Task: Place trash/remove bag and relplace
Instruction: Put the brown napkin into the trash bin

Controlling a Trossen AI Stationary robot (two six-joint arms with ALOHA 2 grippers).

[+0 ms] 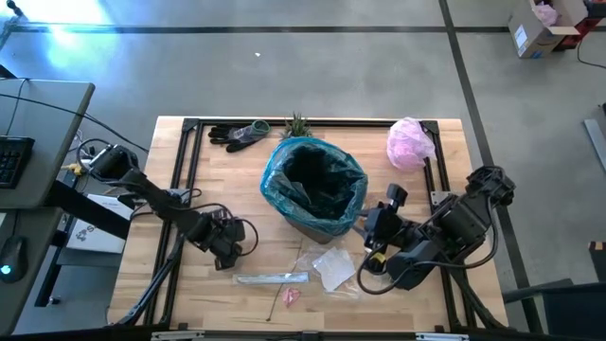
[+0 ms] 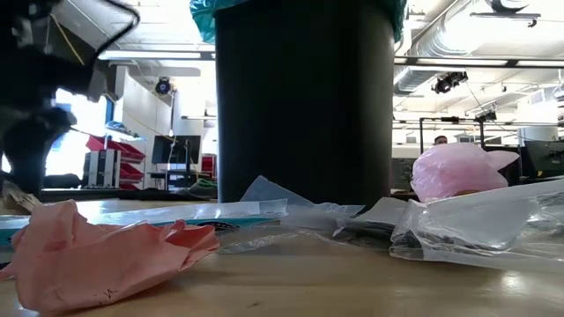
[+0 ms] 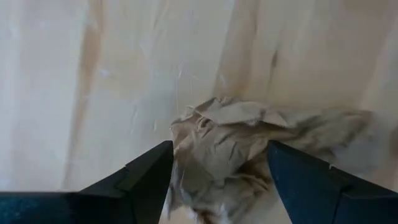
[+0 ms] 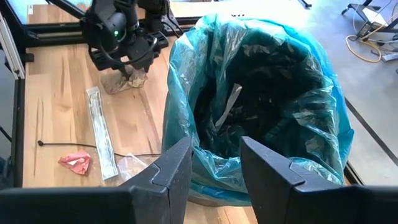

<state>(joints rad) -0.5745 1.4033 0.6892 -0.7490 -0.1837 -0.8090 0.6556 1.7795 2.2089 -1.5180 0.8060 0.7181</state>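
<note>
A brownish crumpled lump [image 3: 249, 149] lies on the wooden table left of the dark bin [image 2: 304, 97], which is lined with the teal bag [image 1: 315, 187]. My left gripper [image 3: 217, 149] points down over the lump, open, one finger on each side of it; it also shows in the right wrist view [image 4: 124, 46]. My right gripper [image 4: 214, 149] hangs open and empty above the bin's right near rim [image 1: 371, 224]. A long silvery wrapper [image 1: 272, 278], clear wrappers [image 1: 333, 268] and a pink scrap [image 1: 290, 296] lie flat near the front edge. My left gripper comes at the brownish lump from above, its open fingers [image 3: 146, 177] standing at the lump's two sides [image 3: 186, 155]. The lump rests on the table. Whether the fingers touch it, I cannot tell.
A pale pink plastic bag [image 1: 409, 142] sits at the far right. Dark gloves [image 1: 237, 134] and a small green plant [image 1: 297, 124] lie behind the bin. A black frame [image 1: 185, 152] runs along the table's edges. A thin black cord [image 4: 68, 146] lies by the pink scrap.
</note>
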